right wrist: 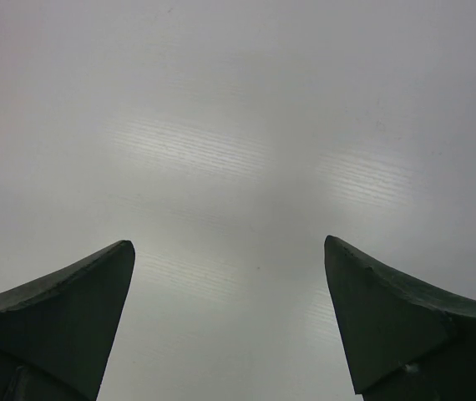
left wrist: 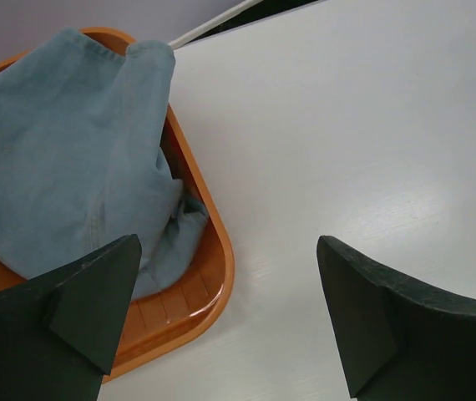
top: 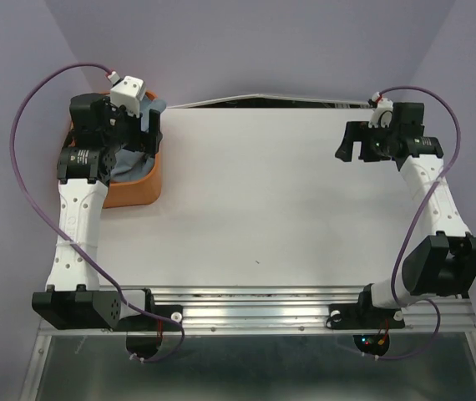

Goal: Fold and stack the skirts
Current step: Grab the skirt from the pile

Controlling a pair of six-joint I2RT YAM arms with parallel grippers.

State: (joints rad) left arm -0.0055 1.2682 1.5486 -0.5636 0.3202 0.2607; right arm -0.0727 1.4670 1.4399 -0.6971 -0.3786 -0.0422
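A light blue denim skirt point(left wrist: 71, 142) lies crumpled in an orange basket point(left wrist: 215, 251) at the table's far left; from the top view only part of the skirt point(top: 134, 164) shows under the arm. My left gripper point(left wrist: 225, 242) is open and empty, hovering over the basket's right rim point(top: 149, 125), one finger above the cloth and the other above the bare table. It does not touch the cloth. My right gripper point(right wrist: 230, 242) is open and empty too, over the bare white table at the far right point(top: 351, 144).
The white table point(top: 255, 200) runs between the two arms. A dark gap point(top: 263, 100) lies along its back edge against the purple walls. Purple cables loop out from both arms, and a metal rail point(top: 255, 301) holds their bases at the near edge.
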